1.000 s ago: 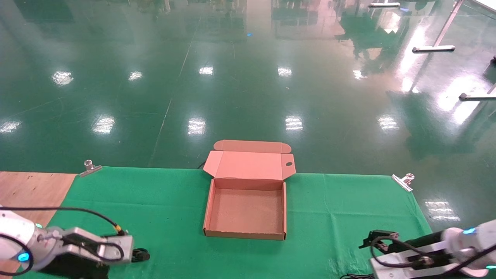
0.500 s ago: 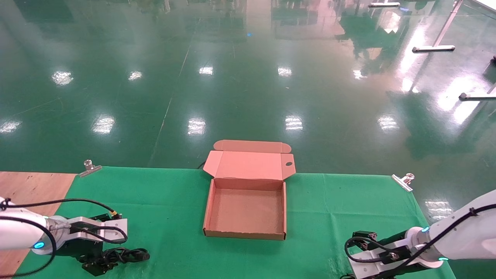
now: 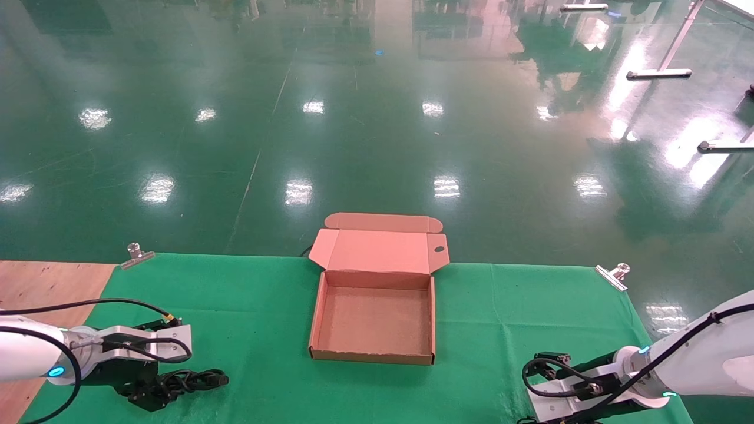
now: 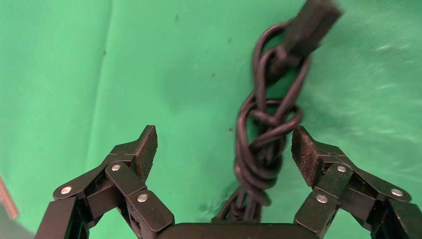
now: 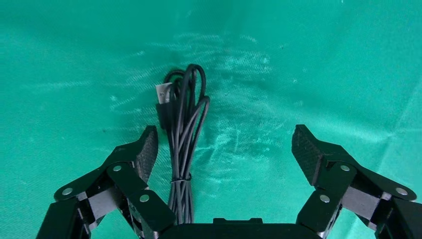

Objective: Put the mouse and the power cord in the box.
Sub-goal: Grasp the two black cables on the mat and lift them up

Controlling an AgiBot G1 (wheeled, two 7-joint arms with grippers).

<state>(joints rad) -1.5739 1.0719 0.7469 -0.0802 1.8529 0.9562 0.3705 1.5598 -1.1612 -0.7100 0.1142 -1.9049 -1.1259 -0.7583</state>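
Observation:
The pinkish-tan box (image 3: pixel 318 318) lies in the middle of the green cloth, with its flap lid (image 3: pixel 377 250) folded back. The power cord (image 3: pixel 188 381) is a thick black bundle near the front left. My left gripper (image 3: pixel 144 393) hangs over it. In the left wrist view that gripper (image 4: pixel 224 149) is open, and the power cord (image 4: pixel 263 144) lies between its fingers (image 4: pixel 144 149), plug (image 4: pixel 311 25) pointing away. My right gripper (image 5: pixel 224 149) is open over a thin, tied black cable bundle (image 5: pixel 181 139), which lies close to one finger. The mouse body is out of view. My right arm (image 3: pixel 589 391) is at the front right.
Metal clips (image 3: pixel 138 255) (image 3: pixel 614 275) pin the cloth at its far corners. Bare wooden tabletop (image 3: pixel 47 288) shows to the left of the cloth. Glossy green floor lies beyond the table's far edge.
My left wrist has moved away from the front edge, uncovering the power cord beneath the gripper. My right arm has shifted left and sunk toward the front edge.

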